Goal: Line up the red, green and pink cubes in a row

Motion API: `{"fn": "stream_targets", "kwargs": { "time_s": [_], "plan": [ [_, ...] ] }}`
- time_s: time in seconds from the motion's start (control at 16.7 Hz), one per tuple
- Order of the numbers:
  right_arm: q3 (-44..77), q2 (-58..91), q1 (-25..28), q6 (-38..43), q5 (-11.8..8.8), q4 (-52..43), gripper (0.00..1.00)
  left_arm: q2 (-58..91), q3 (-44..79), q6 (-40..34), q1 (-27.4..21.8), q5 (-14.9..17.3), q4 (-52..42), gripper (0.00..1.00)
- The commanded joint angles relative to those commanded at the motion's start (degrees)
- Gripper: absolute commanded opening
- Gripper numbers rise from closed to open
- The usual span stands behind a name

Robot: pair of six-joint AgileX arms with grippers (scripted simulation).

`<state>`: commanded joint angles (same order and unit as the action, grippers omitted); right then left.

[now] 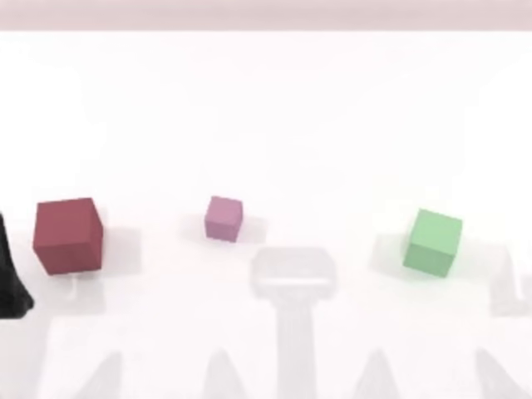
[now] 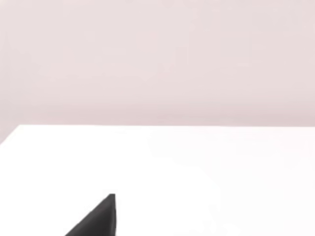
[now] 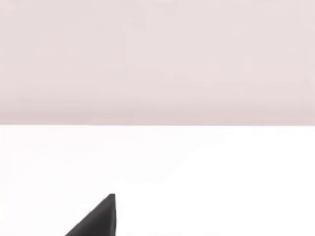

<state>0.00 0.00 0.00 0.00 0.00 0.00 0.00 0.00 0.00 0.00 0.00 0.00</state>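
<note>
The left arm (image 1: 10, 278) sits dark at the table's left edge, the right arm out of the top view.

Top view is very bright for me: the table (image 1: 266, 125) is washed out to near pure white, with no hot spots or glare. Shadows are soft, pale grey and low in contrast. The red cube (image 1: 68, 235) throws its shadow right and toward the near edge, the pink cube (image 1: 224, 219) mostly right, and the green cube (image 1: 433, 242) left. There's a faint T-shaped shadow at centre, its stem running to the near edge, with pointed ones alongside. The only true black is the left arm (image 1: 10, 278) at the left edge. In both wrist views the tabletop is flat white under an evenly lit pale wall (image 2: 157, 59), with no shadows I can make out.
</note>
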Motion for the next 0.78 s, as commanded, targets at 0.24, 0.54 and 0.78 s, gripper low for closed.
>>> {"fn": "stream_targets", "kwargs": {
  "time_s": [0.24, 0.54, 0.78],
  "plan": [
    [0.00, 0.00, 0.00, 0.00, 0.00, 0.00, 1.00, 1.74, 1.72, -0.31, -0.48, -0.05, -1.28, 1.00],
    [0.00, 0.00, 0.00, 0.00, 0.00, 0.00, 1.00, 16.67, 16.18, -2.56, -4.55, -0.01, -10.79, 1.00],
    [0.00, 0.00, 0.00, 0.00, 0.00, 0.00, 1.00, 38.98, 35.00, -5.31, -9.72, 0.16, -22.71, 1.00]
  ]
}}
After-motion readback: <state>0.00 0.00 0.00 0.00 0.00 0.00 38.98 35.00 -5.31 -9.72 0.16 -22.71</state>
